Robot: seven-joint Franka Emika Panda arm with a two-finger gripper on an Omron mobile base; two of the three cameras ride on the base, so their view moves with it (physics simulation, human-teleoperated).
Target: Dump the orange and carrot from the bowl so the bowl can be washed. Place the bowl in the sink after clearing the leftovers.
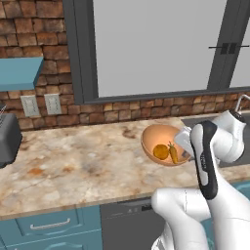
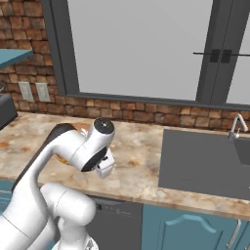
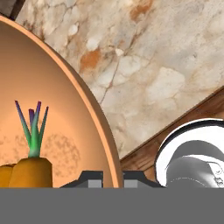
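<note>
the bowl [image 1: 163, 141] is seen in the left base view tilted above the marbled counter [image 1: 73, 161], its peach inside turned toward the camera, with the orange [image 1: 160, 151] and the carrot [image 1: 173, 153] lying side by side, touching, against its lower wall. the bowl's right edge is hidden there by the white hand of the arm, so the grip itself is not shown from that side. in the hand view the gripper [image 3: 113, 178] is closed narrowly on the bowl's rim [image 3: 94, 113], one dark finger tip [image 3: 89, 179] inside the wall and the other outside it; the carrot's rounded shoulder and its green and purple leaves [image 3: 31, 127] are shown close up, with a sliver of the orange at the left edge. the sink [image 2: 205, 161] is shown best in the right base view: a dark grey rectangular basin recessed in the counter, with a small silver faucet [image 2: 235, 126] at its back, well apart from the arm to its left. in that view the bowl is hidden behind the arm. the counter is a mottled cream and rust stone; the wall behind is rough red-brown brick [image 1: 34, 14]; the bowl is smooth and round. a dark toaster [image 1: 9, 139] is seen at the counter's left end in the left base view.
</note>
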